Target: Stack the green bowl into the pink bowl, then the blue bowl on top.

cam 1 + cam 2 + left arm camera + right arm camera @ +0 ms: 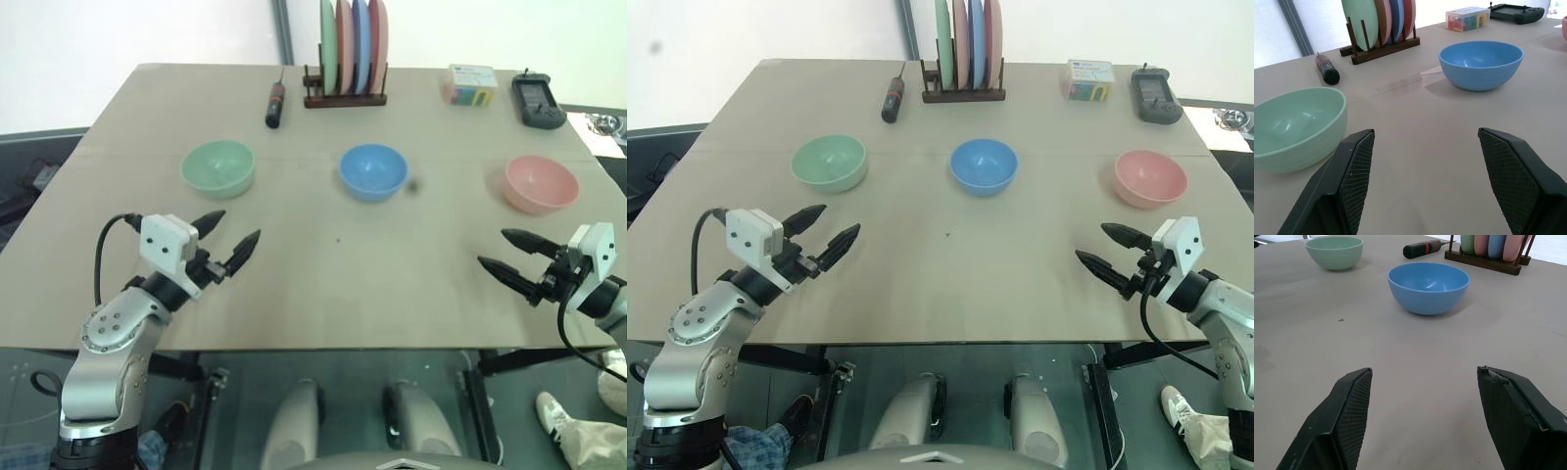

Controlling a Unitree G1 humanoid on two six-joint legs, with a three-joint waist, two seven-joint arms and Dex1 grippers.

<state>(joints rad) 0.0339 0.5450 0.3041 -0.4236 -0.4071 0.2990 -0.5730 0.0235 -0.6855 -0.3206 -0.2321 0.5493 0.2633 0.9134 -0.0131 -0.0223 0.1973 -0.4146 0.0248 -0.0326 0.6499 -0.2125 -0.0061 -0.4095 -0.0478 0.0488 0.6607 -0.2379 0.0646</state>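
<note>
Three bowls stand apart in a row across the table. The green bowl (218, 166) is on the left, the blue bowl (373, 171) in the middle and the pink bowl (541, 183) on the right, all upright and empty. My left gripper (227, 241) hovers open just in front of the green bowl, nothing between its fingers. Near the table's right front, my right gripper (507, 251) is open and empty, in front of the pink bowl. The left wrist view shows the green bowl (1295, 126) close by and the blue bowl (1481, 63) further off.
At the back stand a wooden rack of coloured plates (350, 54), a black-and-red screwdriver (275, 104), a small colourful box (470, 84) and a black controller (537, 100). Bare tabletop (343, 284) lies between the bowls and the front edge.
</note>
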